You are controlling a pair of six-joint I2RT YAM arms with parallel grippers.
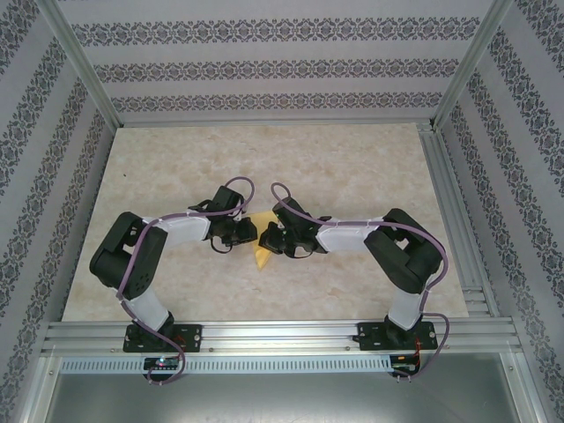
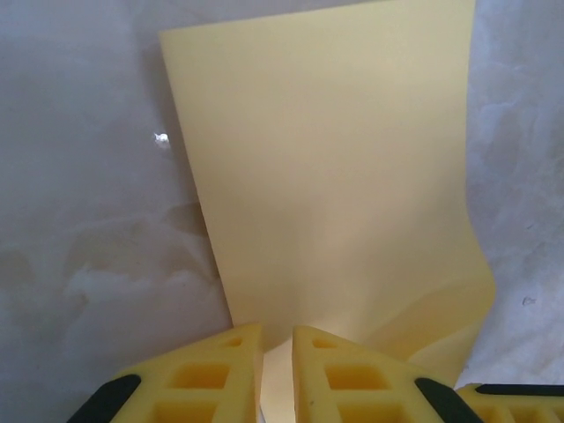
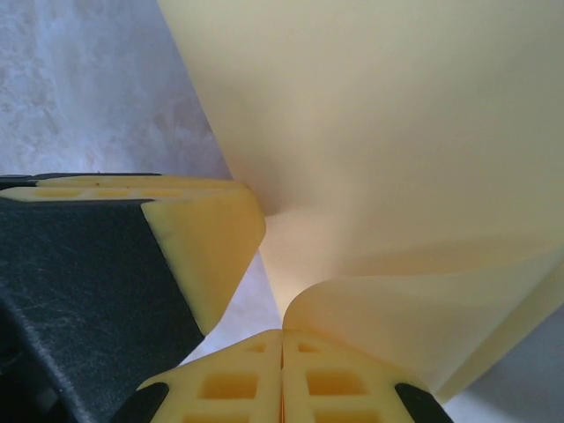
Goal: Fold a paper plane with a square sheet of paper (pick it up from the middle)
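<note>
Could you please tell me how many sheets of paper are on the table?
1: the square sheet of paper, central on the table, pinched by the right gripper, with the left gripper's fingers apart over it; they hide part of it.

**Arm hardware, both sides**

Left arm (image 1: 145, 256) and right arm (image 1: 401, 251): black joint housings, white link covers; purple cables (image 1: 231, 183) looped along each; black base plates (image 1: 163, 335); jaws yellow, moulded with square pockets, black sections behind the tips.

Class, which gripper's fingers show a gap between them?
The left gripper: its jaws leave a slit, with paper in it; those of the right gripper touch.
</note>
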